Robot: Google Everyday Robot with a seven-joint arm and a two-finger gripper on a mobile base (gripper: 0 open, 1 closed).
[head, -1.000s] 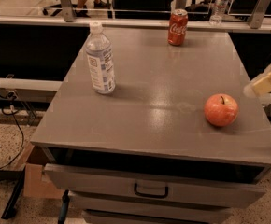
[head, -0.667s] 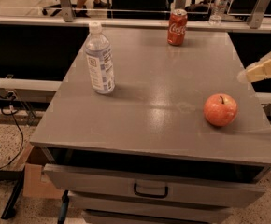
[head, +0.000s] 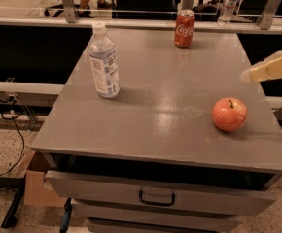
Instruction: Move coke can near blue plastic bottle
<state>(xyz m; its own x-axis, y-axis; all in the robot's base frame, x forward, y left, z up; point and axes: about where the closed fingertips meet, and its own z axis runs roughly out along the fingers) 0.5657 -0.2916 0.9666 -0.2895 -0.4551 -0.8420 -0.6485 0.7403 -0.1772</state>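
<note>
At the table's point(head: 170, 96) far edge, coke can point(head: 185, 28) sits well apart from the claw point(head: 252, 74), its grip unclear.

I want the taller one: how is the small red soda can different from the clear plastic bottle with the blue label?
The clear plastic bottle is taller than the small red soda can. The bottle is see-through with a white cap; the can is red with a silver top. Both stand upright. The gripper hovers at the right, touching neither.
</note>
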